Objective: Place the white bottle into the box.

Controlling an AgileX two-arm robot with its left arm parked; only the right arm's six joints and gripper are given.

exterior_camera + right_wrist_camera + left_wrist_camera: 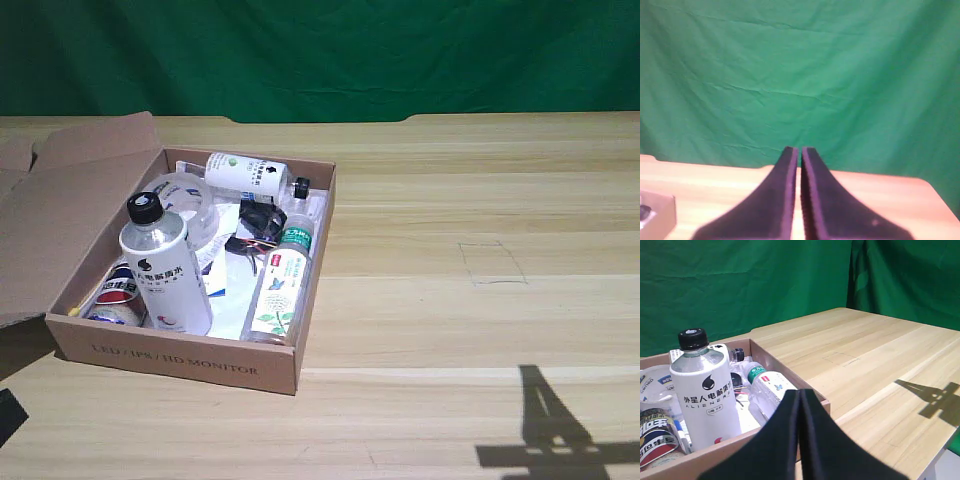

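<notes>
Exterior view: the white bottle (165,264) is seen standing upright inside the box (170,357), in the lower left of the frame, close behind the printed front wall, its black cap uppermost. Beside it, toward the frame's centre, a slimmer clear bottle with a green cap (281,282) lies along the box's side wall, and a second white bottle with a green round logo (252,174) lies against the far wall. A red-and-blue can (115,293) is tucked in the near left corner.

In the right wrist view, the right gripper (799,150) is held with its jaws pressed together and nothing between them; it is raised above the tabletop (880,200) and pointed at the green backdrop (800,75), with only a corner of the box visible at the lower left edge.

The placement is judged complete, since the bottle rests in the box and is not gripped. What remains is best done by keeping the arm high and well clear of the upright bottle, which could be toppled by a low sweep across the box.

The tabletop is pale wood-grain laminate with a faint pencilled rectangle (492,262) right of centre and a hard shadow in the lower right. Green cloth is hung behind the whole scene.
</notes>
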